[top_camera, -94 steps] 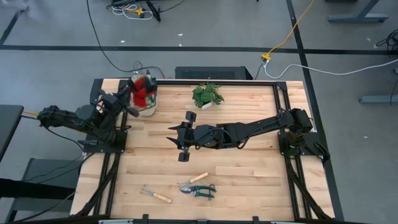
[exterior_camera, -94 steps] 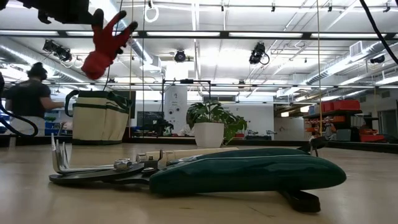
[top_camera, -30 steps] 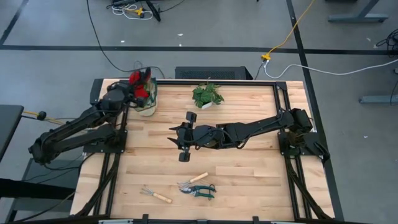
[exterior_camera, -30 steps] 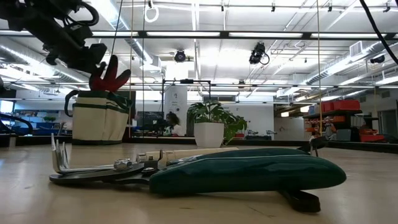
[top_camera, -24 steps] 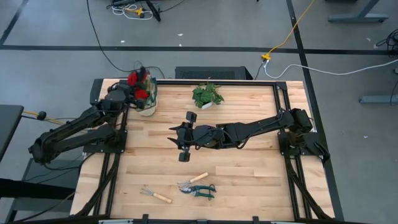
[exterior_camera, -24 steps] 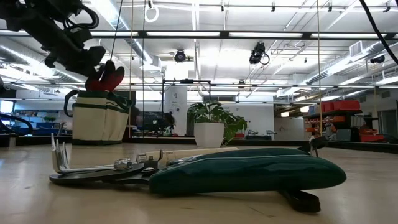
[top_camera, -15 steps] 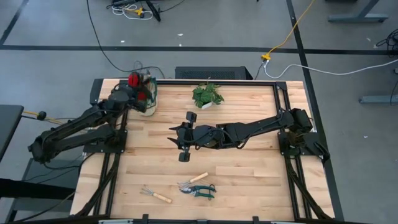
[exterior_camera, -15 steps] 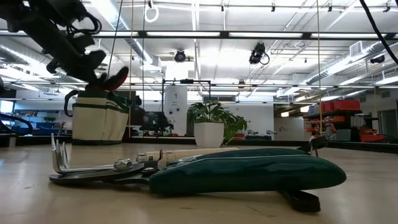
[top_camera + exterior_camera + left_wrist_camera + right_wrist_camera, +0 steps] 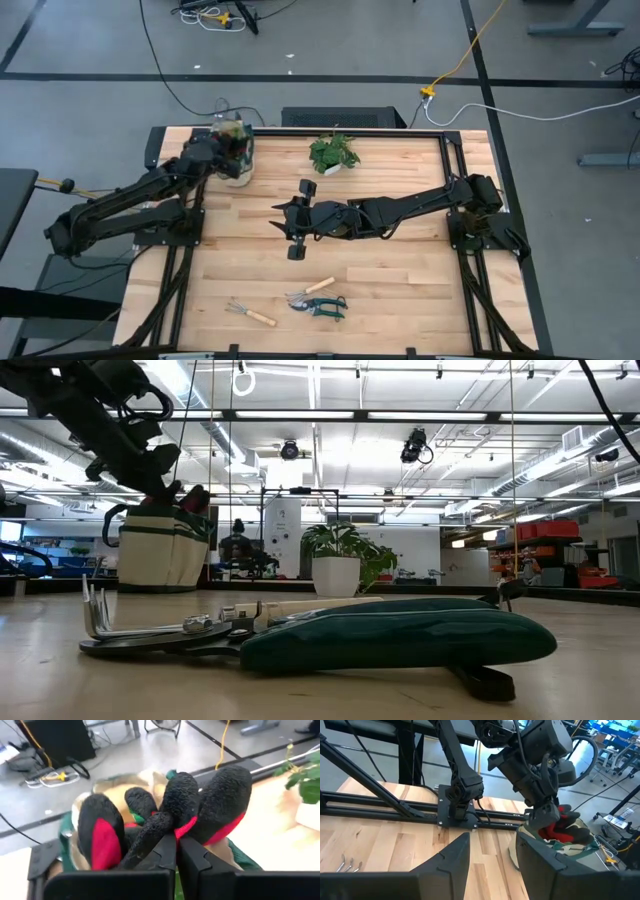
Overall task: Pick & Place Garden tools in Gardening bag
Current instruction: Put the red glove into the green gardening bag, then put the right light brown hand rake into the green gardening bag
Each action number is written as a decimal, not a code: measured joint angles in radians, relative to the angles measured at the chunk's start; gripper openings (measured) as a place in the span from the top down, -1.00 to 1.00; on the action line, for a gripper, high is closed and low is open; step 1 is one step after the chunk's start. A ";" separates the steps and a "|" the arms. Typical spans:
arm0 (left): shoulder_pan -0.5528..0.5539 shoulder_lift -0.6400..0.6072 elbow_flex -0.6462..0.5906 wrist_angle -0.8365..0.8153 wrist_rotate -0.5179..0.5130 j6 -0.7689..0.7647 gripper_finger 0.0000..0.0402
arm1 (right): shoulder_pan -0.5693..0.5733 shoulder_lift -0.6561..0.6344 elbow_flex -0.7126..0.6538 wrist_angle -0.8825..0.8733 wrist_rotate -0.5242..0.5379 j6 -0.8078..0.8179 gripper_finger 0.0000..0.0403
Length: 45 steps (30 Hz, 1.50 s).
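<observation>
fingers (image 9: 192, 865) pinching gloves (image 9: 200, 807), gardening bag (image 9: 160, 550)

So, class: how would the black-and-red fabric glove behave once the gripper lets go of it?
The black-and-red fabric glove likely flops: its fingers splay loosely. Pinched by the left gripper over the beige canvas bag, it probably slumps inside, looking light.

Both arms are matte black, built of slim tubular links joined by bulkier blocky joint housings, each rising from a black base bolted to the black metal frame (image 9: 300, 132) at the table's side. The right gripper (image 9: 490, 870) ends in two broad, flat dark fingers with bevelled edges. The left gripper (image 9: 176, 852) shows squared black fingers, and what may be a thin cable loops along its wrist.
</observation>
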<state>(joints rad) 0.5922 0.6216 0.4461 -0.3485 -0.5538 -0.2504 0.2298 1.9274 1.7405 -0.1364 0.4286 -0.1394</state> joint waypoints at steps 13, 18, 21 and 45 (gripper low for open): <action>0.000 0.000 0.041 -0.004 -0.089 0.036 0.66 | 0.000 0.000 0.000 -0.007 0.000 0.000 0.20; 0.000 -0.001 0.119 -0.056 -0.083 0.037 0.56 | 0.000 0.000 0.000 -0.007 0.000 0.000 0.20; 0.000 0.000 0.150 -0.103 -0.078 0.057 0.50 | 0.000 0.000 0.000 -0.007 0.000 0.000 0.20; -0.001 0.000 0.155 -0.137 0.503 0.090 0.45 | 0.008 0.000 0.000 -0.331 -0.237 0.227 0.20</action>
<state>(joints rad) 0.5915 0.6216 0.6014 -0.4850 -0.0507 -0.1602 0.2377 1.9274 1.7405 -0.4673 0.1914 0.0874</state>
